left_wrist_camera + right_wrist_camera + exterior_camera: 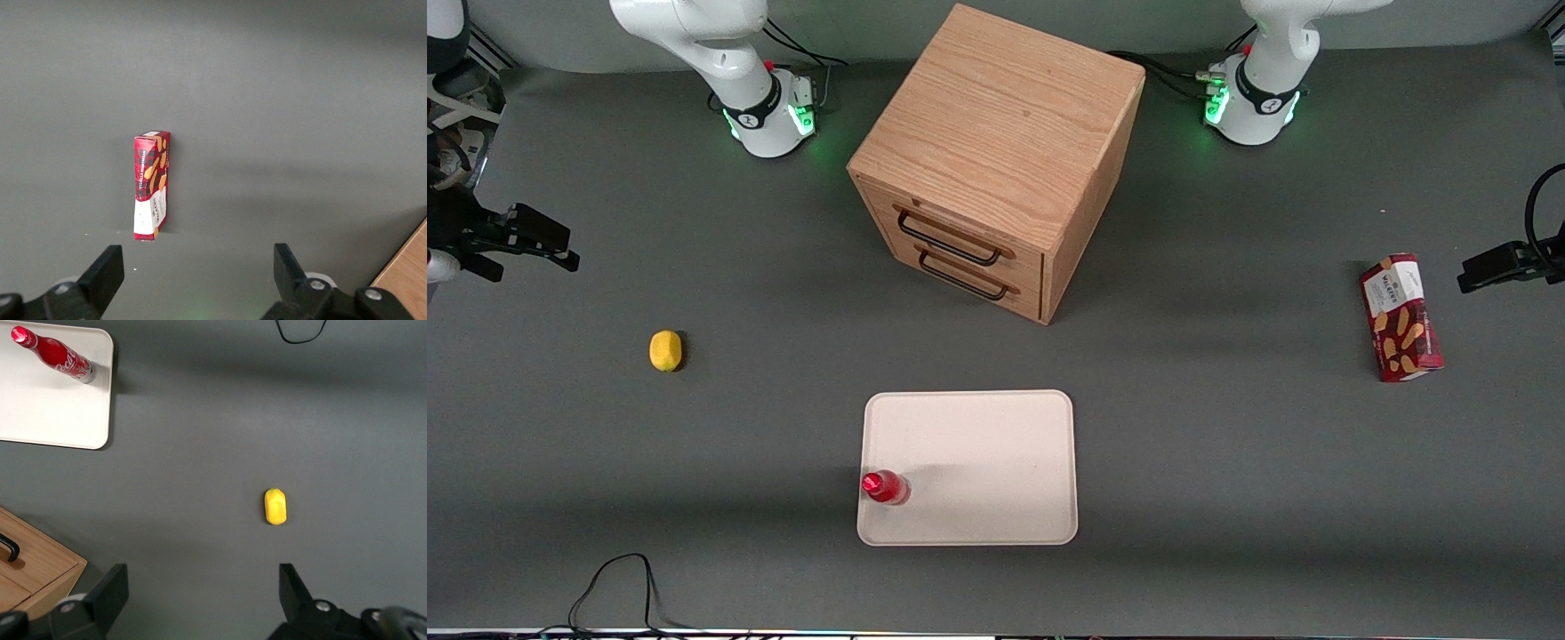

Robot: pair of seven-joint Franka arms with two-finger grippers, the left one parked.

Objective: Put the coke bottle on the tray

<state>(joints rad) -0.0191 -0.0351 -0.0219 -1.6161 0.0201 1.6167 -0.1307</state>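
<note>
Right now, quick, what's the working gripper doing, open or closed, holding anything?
Gripper: jaws open, holding nothing, up above the table near the lemon. The coke bottle stands on the tray.

The front view looks down from high up on the whole grey table (1227, 462). The right wrist view looks straight down past the open black gripper (200, 593), high above the small yellow lemon (275, 506). Both views share the lemon, the flat cream tray (60, 420) and the slim red coke bottle (53, 353).
</note>
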